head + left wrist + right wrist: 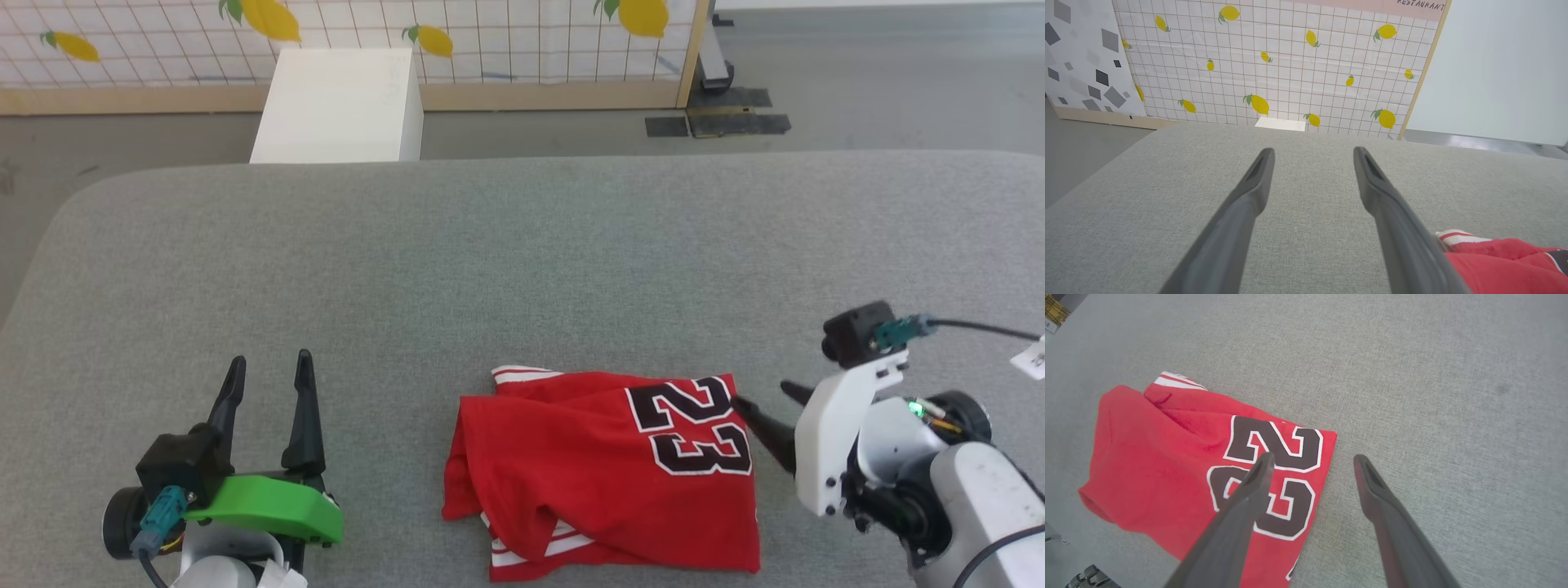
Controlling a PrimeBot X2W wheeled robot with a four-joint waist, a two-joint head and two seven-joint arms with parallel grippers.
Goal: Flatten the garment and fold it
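The garment (600,469) is a red jersey with a black-and-white 23, lying folded into a rough rectangle on the grey table near the front edge; striped trim shows at its far left corner and along its near edge. My right gripper (763,400) is open just off the jersey's right edge, fingers pointing left at it. From the right wrist, the garment (1167,469) lies left of and under one finger, and the right gripper (1312,459) holds nothing. At the lower left, apart from the cloth, my left gripper (269,366) is open and empty. The left wrist view has the left gripper (1312,153) over bare table, with the garment (1506,261) at lower right.
The grey padded table (522,261) spreads wide beyond the jersey. Behind it on the floor stand a white box (339,106) and a lemon-print tiled partition (457,33). Black mats (718,122) lie on the floor at the back right.
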